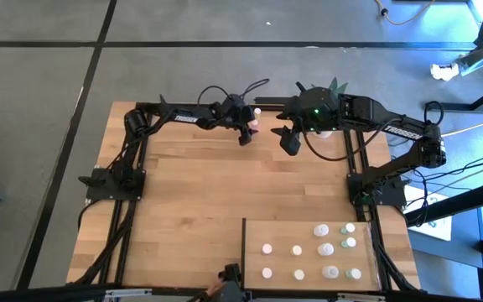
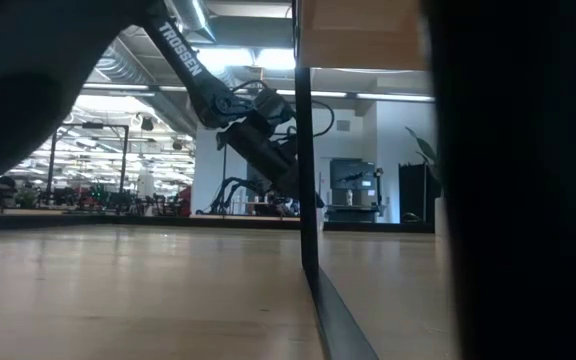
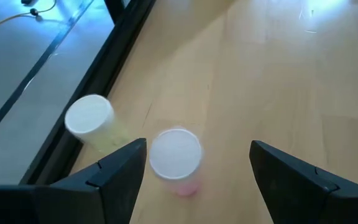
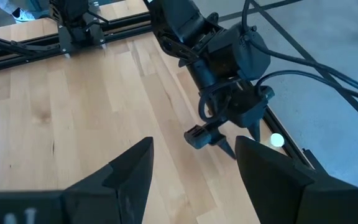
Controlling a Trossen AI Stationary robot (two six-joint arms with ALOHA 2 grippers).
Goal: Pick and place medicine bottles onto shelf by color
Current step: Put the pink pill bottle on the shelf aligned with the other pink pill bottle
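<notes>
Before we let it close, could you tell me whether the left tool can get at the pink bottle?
Probably yes: the left tool hangs open above the pink bottle, nothing between them; the yellowish bottle stands aside.

Bright overhead light; low view dim, backlit.

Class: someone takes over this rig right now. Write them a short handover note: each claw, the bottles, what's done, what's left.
Left claw: open, over the pink bottle at the table's far edge, nothing held.
Right claw: open, empty, waiting close by.
Yellow bottle: beside the pink one.
Done: about ten bottles stand on the shelf.
Left: grasp the pink bottle and shelve it, then the yellow one.
</notes>
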